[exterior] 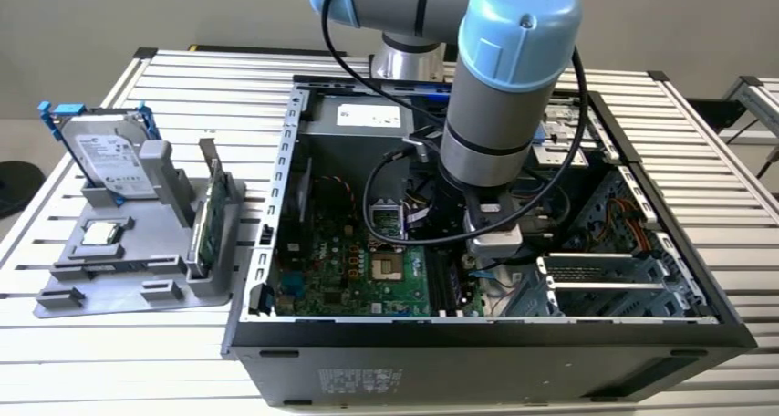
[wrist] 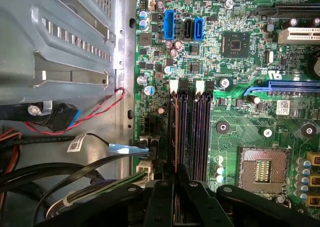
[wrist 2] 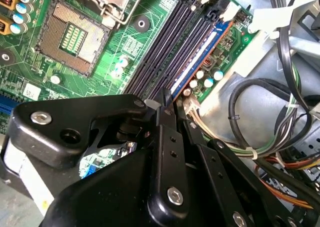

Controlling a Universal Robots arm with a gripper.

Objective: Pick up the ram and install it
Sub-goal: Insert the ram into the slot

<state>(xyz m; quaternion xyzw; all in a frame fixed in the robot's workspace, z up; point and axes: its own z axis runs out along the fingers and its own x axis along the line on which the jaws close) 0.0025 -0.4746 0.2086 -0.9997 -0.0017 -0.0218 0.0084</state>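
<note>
Gripper (wrist 2: 167,99), fingers drawn nearly together and clamped on the near end of the ram (wrist 2: 200,54). The ram stands on edge in the outermost memory slot, on the side twd the case wall and the cable bundle (wrist 2: 250,137). In the first wrist view the gripper (wrist: 176,179) straddles the same stick (wrist: 175,132), seen edge-on as a thin dark/orange line. Adjacent: the other memory slots (wrist: 200,132), dark and parallel, w/ white latches at the far end. Beyond them: the CPU socket (wrist: 262,169), uncovered, on the green motherboard (exterior: 353,270). Exterior view: arm (exterior: 493,115) reaches down into the open PC case (exterior: 487,343), which lies on a slatted table (exterior: 182,78). At the exterior view's left, right beside the case: grey holder (exterior: 134,288) carrying a hard drive (exterior: 109,156) w/ blue rails and a green card (exterior: 210,220), both upright.
</note>
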